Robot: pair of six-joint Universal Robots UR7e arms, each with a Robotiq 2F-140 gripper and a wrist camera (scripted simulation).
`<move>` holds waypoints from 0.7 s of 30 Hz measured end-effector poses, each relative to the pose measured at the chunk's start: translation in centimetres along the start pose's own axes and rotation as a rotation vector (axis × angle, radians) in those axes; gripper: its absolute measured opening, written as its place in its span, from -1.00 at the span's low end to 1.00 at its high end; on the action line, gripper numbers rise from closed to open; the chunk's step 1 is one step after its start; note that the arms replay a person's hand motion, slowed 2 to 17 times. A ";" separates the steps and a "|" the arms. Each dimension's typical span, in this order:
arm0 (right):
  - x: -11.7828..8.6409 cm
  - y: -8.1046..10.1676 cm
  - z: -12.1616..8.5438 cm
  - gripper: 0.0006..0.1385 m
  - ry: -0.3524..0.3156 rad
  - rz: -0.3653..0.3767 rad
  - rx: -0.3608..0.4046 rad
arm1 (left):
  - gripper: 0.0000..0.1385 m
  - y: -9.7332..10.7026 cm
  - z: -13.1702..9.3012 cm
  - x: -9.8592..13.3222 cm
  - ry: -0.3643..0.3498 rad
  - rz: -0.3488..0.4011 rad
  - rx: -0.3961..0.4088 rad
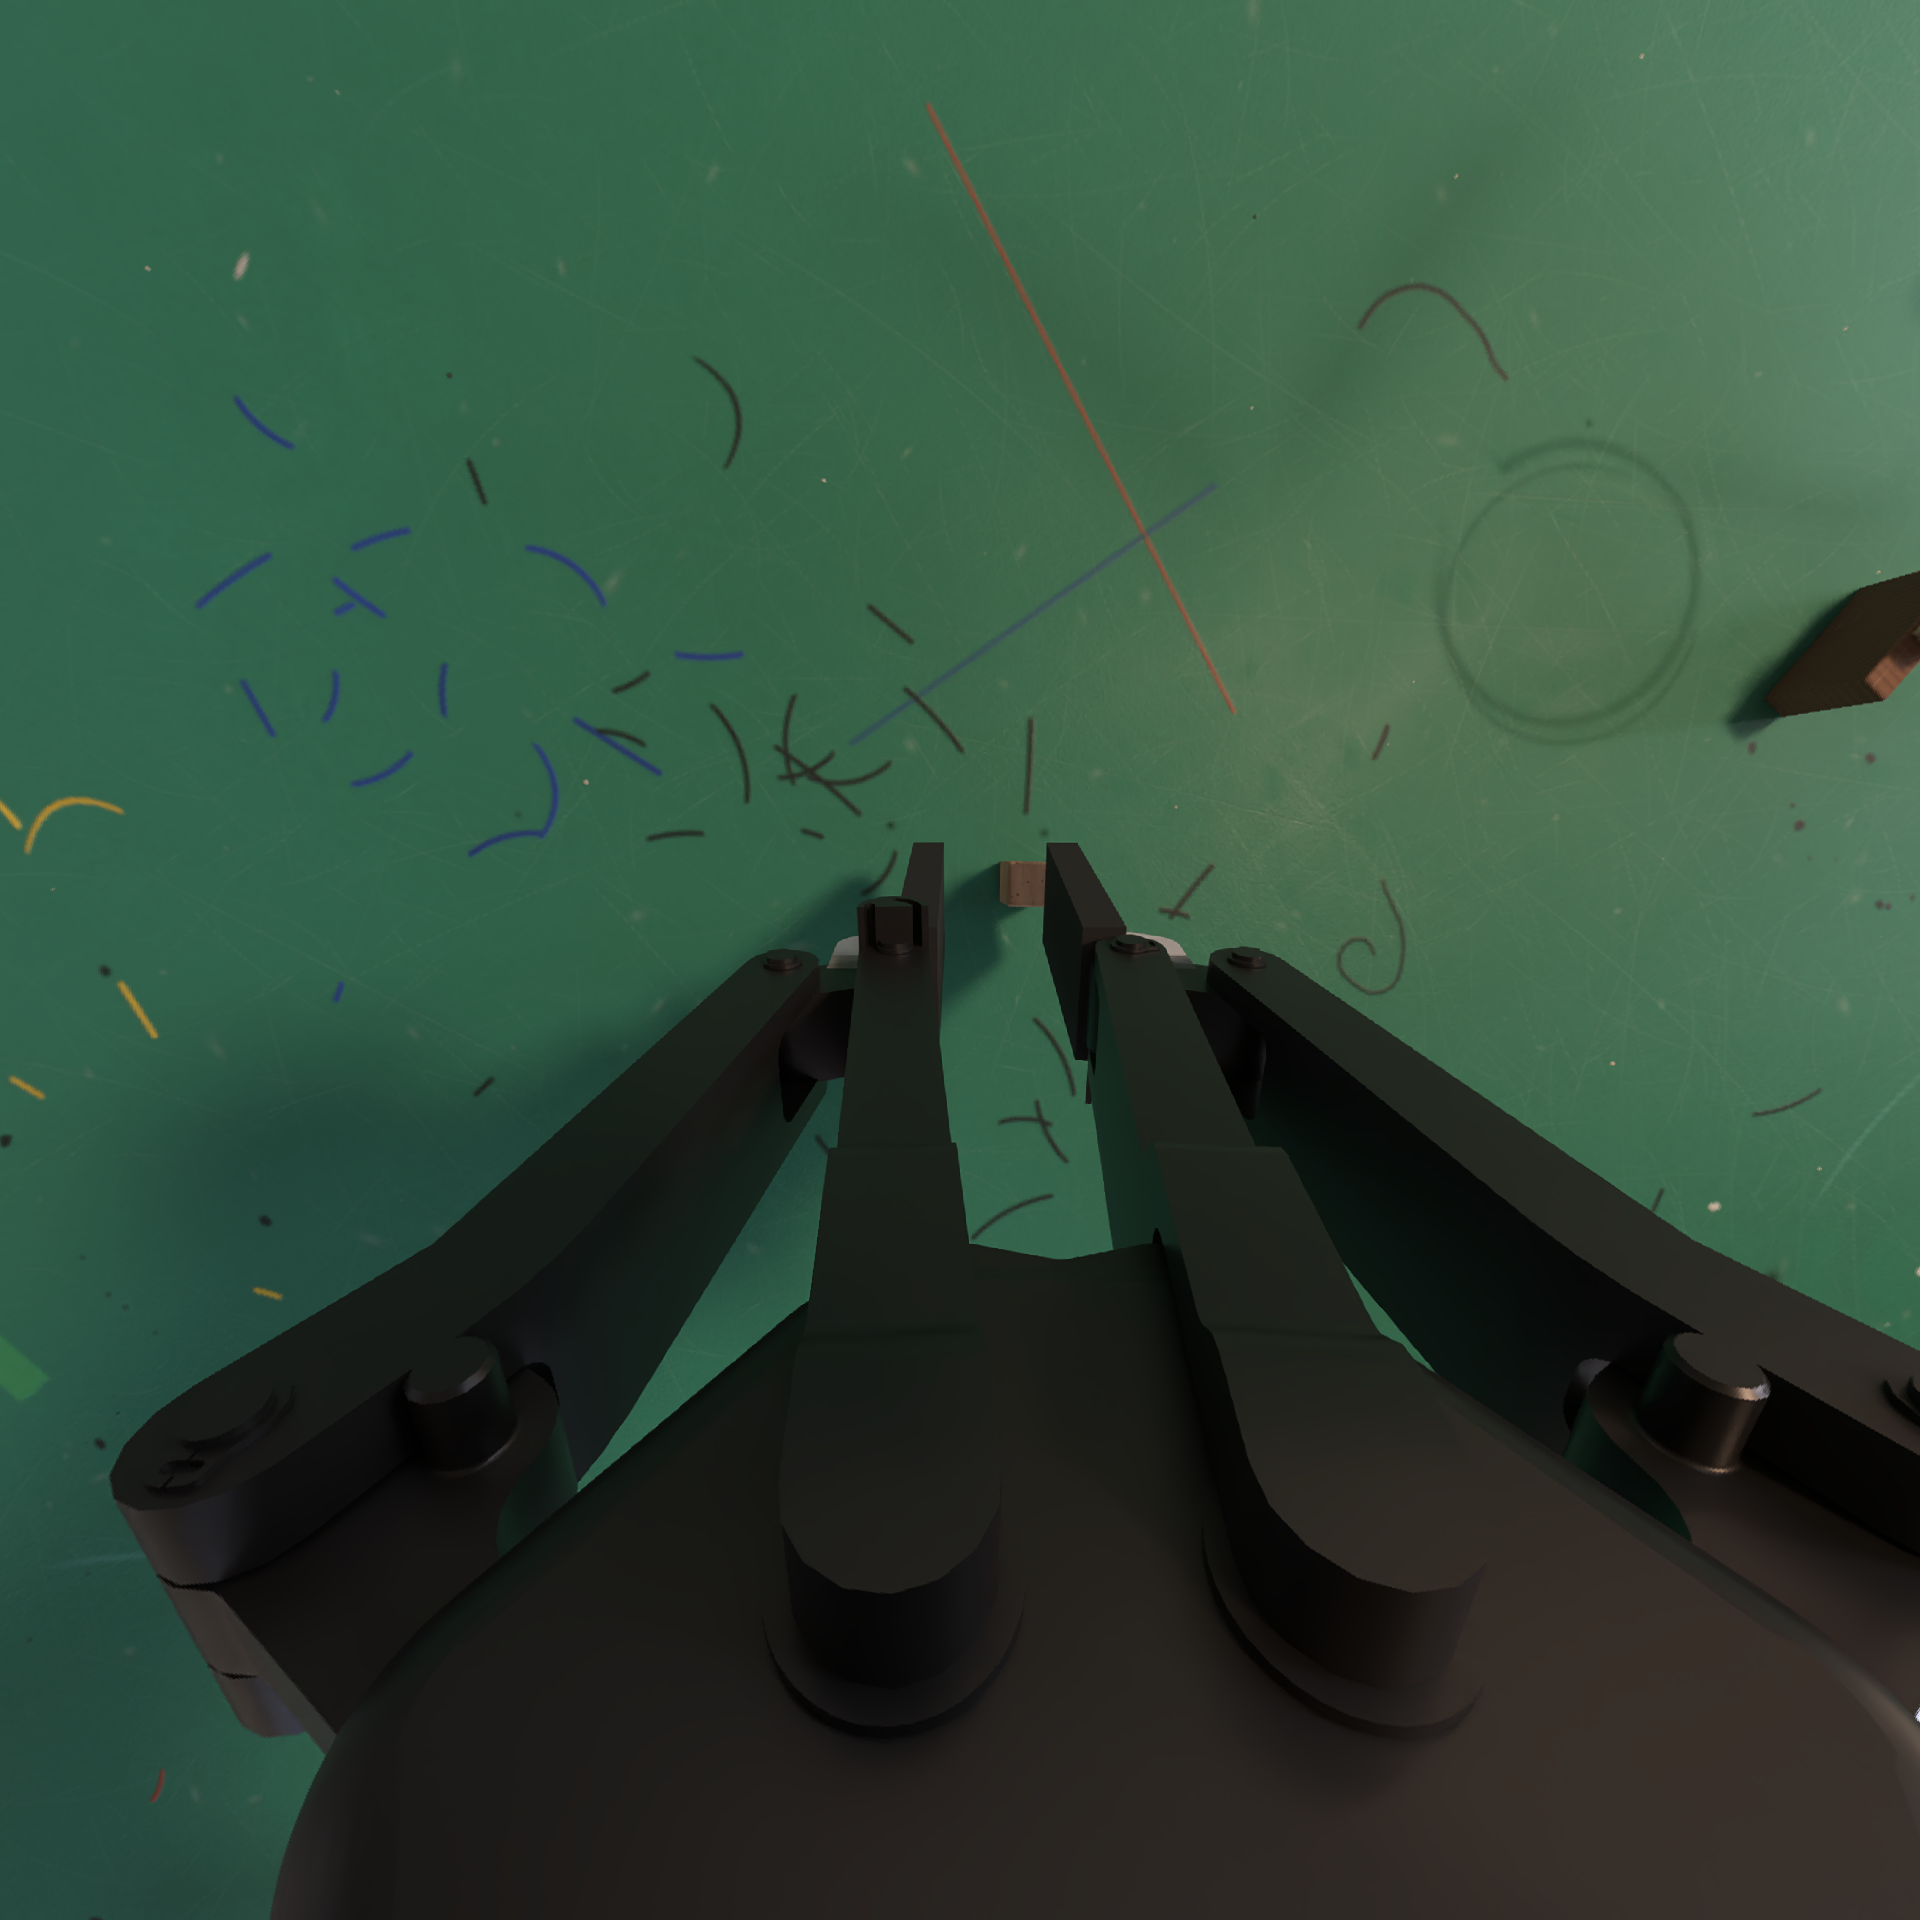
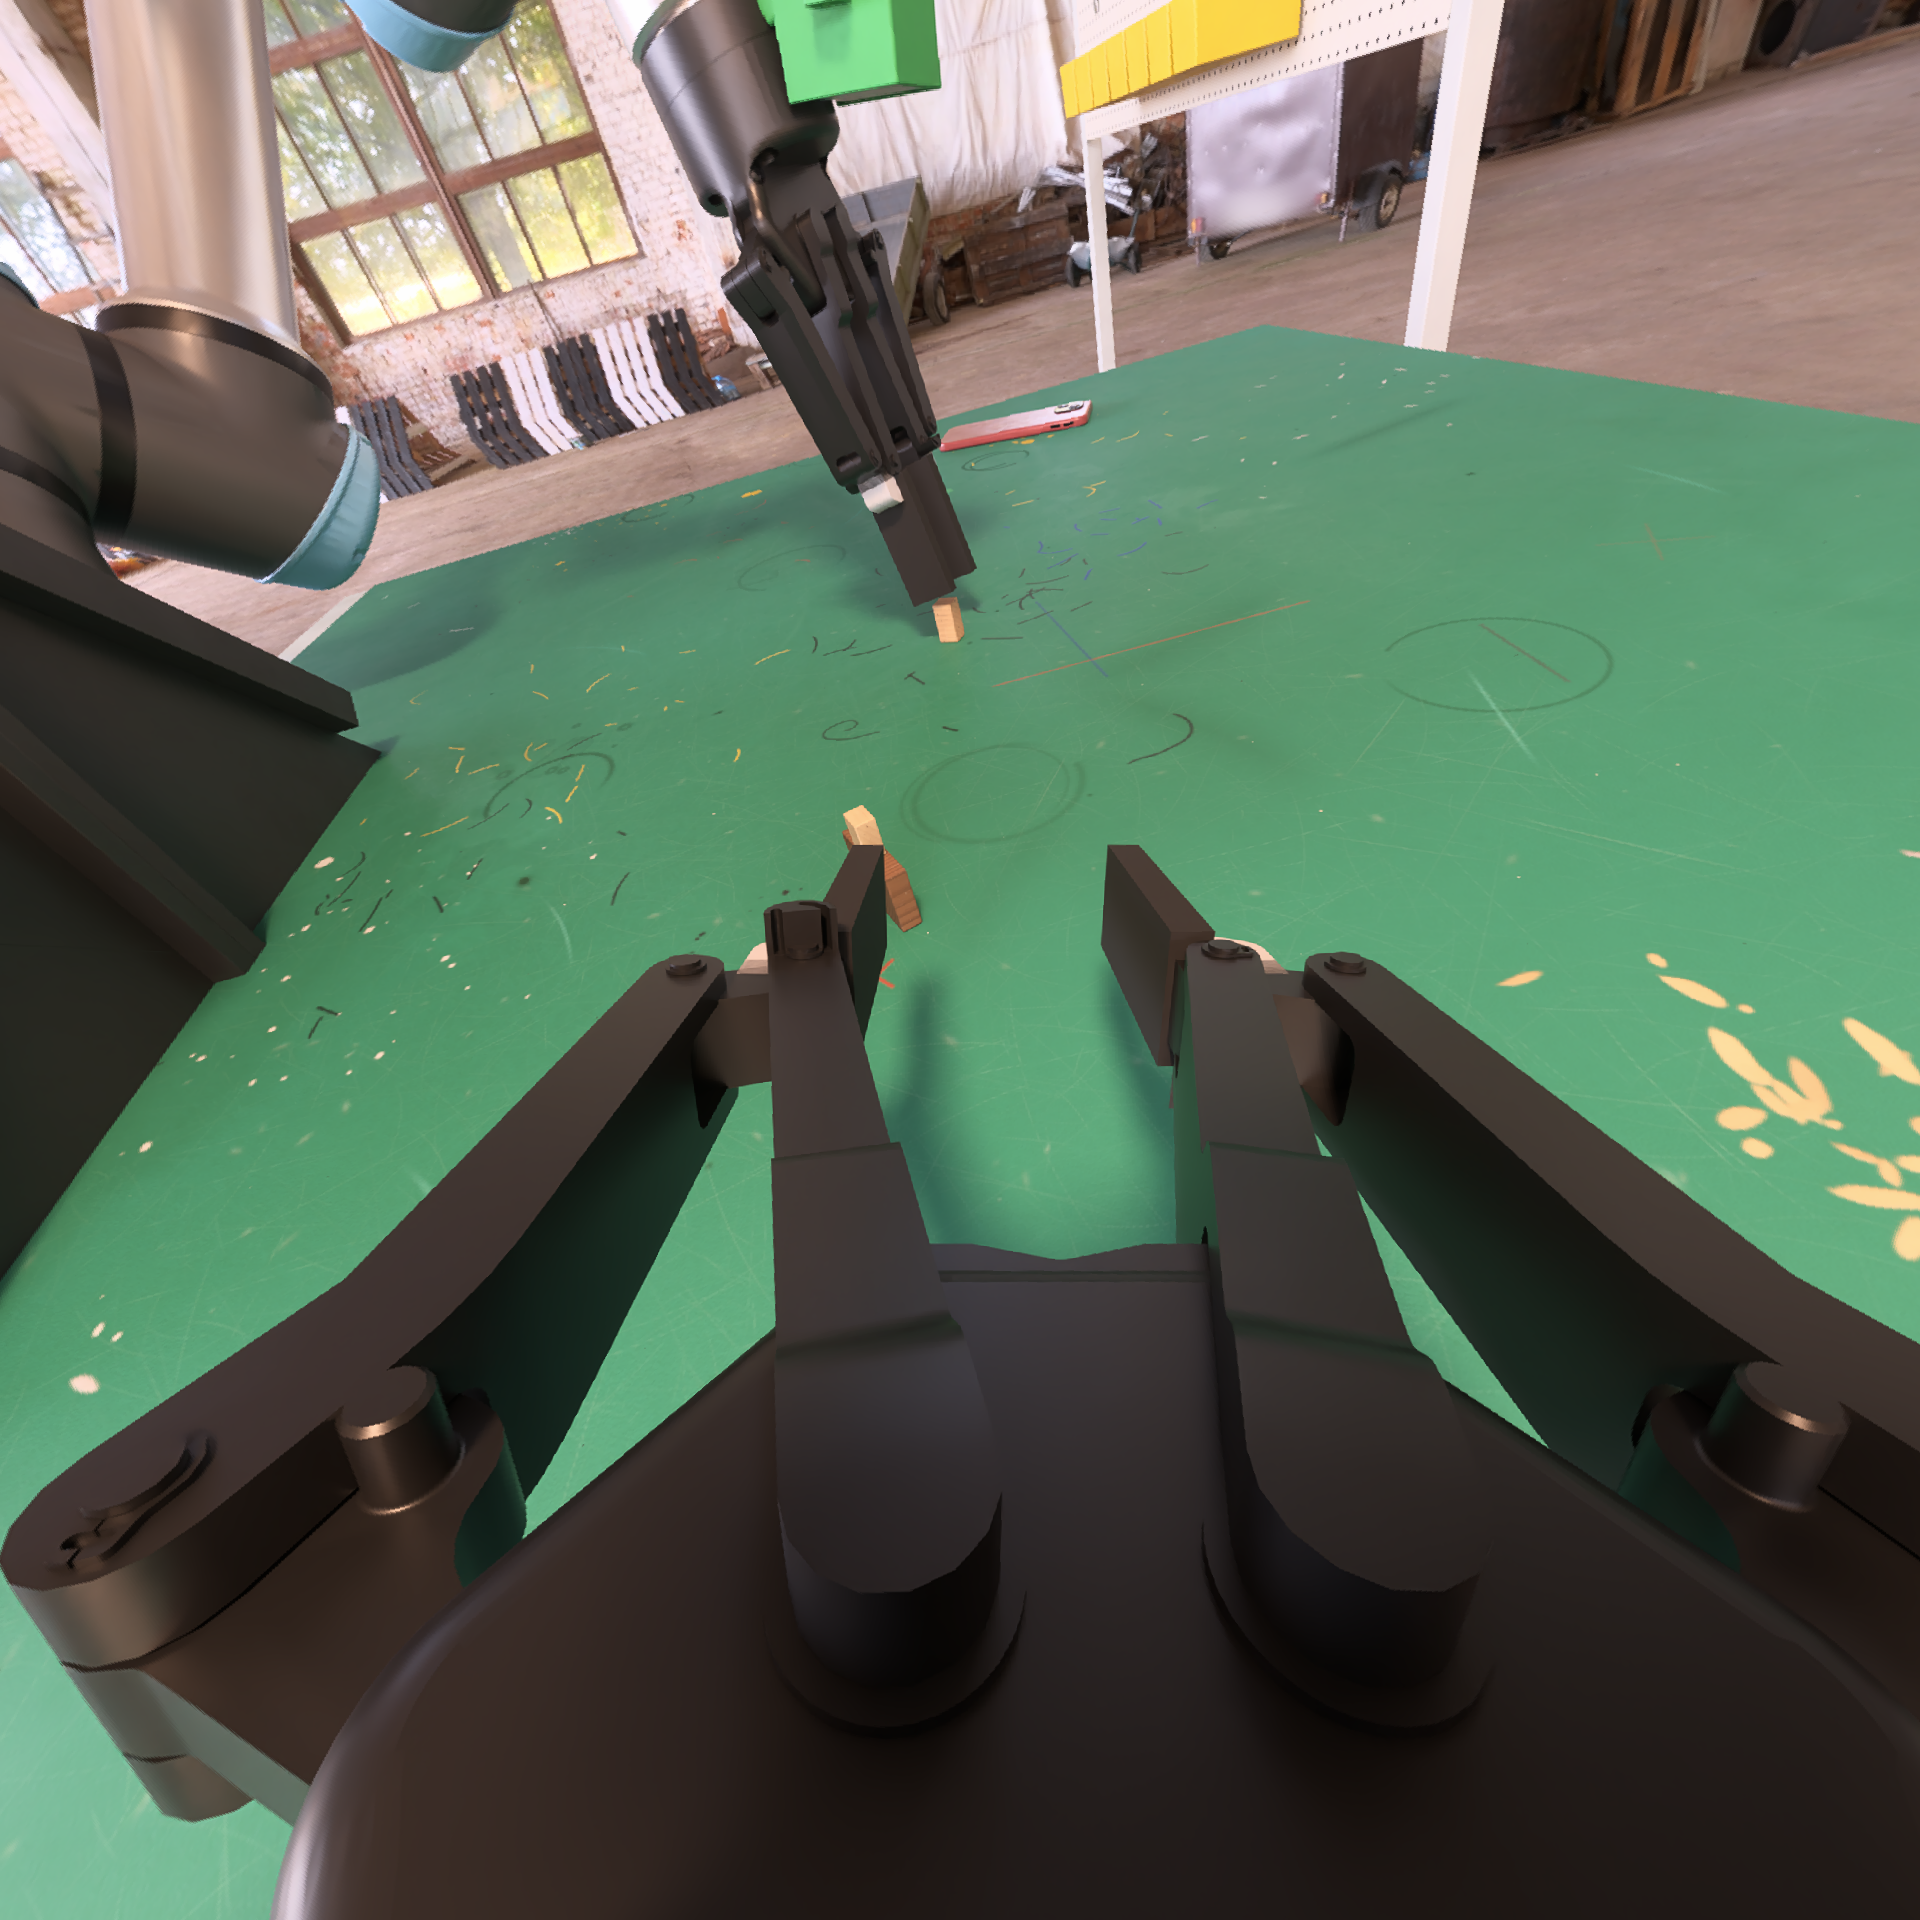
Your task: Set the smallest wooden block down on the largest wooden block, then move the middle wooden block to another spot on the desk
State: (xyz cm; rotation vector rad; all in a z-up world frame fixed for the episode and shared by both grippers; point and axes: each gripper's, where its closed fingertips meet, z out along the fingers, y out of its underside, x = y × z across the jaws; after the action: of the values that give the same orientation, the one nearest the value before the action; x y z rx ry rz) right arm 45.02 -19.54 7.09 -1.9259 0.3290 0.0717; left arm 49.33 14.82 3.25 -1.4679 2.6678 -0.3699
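Observation:
In the left wrist view a small light wooden block (image 1: 1021, 883) stands on the green mat (image 1: 1351, 935), between and just beyond my left gripper's (image 1: 994, 868) fingertips, nearer the right finger. The fingers stand a little apart and do not clamp it. The right wrist view shows the same block (image 2: 948, 621) just under the left gripper's (image 2: 940, 592) tips. My right gripper (image 2: 997, 894) is open and empty, low over the mat. Behind its left finger a brown block (image 2: 904, 896) shows with a pale block (image 2: 860, 826) at its top; how they touch is hidden. That pair (image 1: 1839, 655) is at the left view's right edge.
A red phone (image 2: 1016, 424) lies at the far side of the mat. The left arm's dark base (image 2: 156, 748) stands on the left. White stand legs (image 2: 1439, 208) rise at the far right corner. The mat carries pen marks and circles.

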 end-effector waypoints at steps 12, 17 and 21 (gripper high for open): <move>0.0 -0.1 -0.1 -0.19 0.000 0.001 0.007 | -0.63 0.1 0.9 0.5 0.038 0.009 -0.039; 0.0 -0.1 -0.1 -0.19 0.000 0.002 0.009 | -0.64 0.2 1.2 0.3 0.027 0.007 -0.051; 0.0 -0.1 -0.1 -0.20 -0.001 0.002 0.012 | -0.64 0.2 1.4 0.0 0.005 0.002 -0.056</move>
State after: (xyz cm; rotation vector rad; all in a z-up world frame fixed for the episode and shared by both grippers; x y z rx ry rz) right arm 45.06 -19.61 7.25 -1.9140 0.3300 0.0718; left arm 49.39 14.72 1.87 -1.4814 2.7049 -0.3017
